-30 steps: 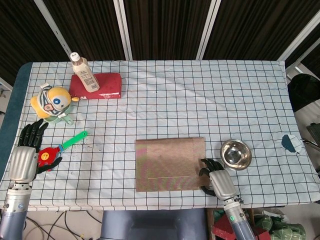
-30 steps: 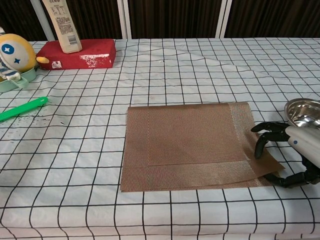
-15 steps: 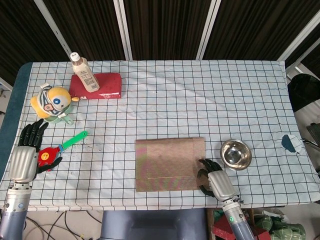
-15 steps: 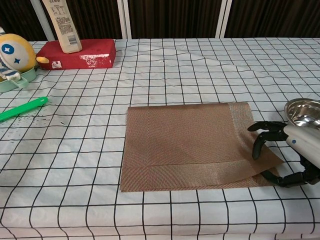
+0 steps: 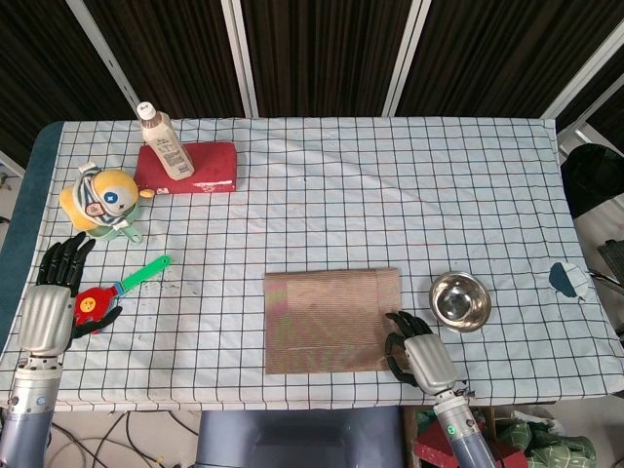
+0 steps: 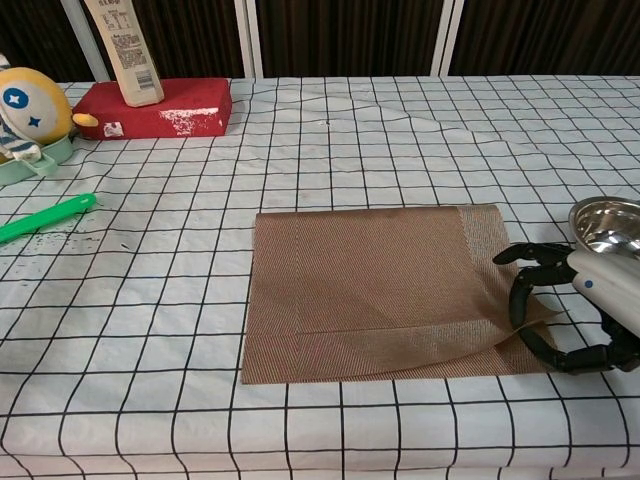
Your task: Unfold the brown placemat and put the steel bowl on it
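The brown placemat (image 5: 327, 317) lies folded on the checked cloth, front centre; the chest view shows its folded upper layer (image 6: 370, 290). My right hand (image 5: 417, 353) is at its near right corner. In the chest view the right hand (image 6: 570, 310) pinches that corner of the top layer between curled fingers and thumb, raised a little off the cloth. The steel bowl (image 5: 460, 301) stands upright and empty just right of the mat, also at the right edge of the chest view (image 6: 608, 224). My left hand (image 5: 47, 312) is held above the table's left edge, fingers spread, holding nothing.
A bottle (image 5: 164, 141) stands on a red block (image 5: 200, 168) at the back left. A yellow doll toy (image 5: 100, 198) and a red clapper toy (image 5: 90, 305) with a green handle lie near my left hand. A teal object (image 5: 567, 278) sits at the right edge.
My right hand has closed in on the mat's near right corner, and that corner of the top layer has lifted slightly. The left hand has not moved.
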Robot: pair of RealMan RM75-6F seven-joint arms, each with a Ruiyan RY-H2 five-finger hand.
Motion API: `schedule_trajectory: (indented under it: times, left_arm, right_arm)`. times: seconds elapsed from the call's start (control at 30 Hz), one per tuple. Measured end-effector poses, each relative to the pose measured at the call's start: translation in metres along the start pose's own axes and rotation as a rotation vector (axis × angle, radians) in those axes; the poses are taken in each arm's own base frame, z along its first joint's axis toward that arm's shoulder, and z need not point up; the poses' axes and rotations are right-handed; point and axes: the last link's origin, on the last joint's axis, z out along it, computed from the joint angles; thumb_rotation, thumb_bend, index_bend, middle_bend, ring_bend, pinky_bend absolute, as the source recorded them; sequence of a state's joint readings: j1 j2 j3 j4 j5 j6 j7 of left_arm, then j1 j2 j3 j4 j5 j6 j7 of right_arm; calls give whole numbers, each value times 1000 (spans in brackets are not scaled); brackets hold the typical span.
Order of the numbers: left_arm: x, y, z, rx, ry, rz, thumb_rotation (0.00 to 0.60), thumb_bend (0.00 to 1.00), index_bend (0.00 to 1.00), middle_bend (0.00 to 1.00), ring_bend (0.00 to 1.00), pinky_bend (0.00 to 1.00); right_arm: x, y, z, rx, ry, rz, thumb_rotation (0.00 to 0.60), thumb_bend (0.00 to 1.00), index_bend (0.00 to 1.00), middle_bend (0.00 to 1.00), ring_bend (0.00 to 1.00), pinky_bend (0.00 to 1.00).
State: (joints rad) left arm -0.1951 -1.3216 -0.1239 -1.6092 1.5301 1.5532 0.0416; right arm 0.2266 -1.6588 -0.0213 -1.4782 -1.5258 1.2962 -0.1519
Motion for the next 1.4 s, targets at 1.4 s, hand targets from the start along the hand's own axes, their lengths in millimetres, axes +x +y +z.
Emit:
schedule_trajectory:
  times: [1.4]
  left_arm:
    - [5,-15,10,36,22,-13,600,29,0,0,0,0]
  right_arm:
    - [98,-53,122,-199,139,277,600,459,645,183,107,161]
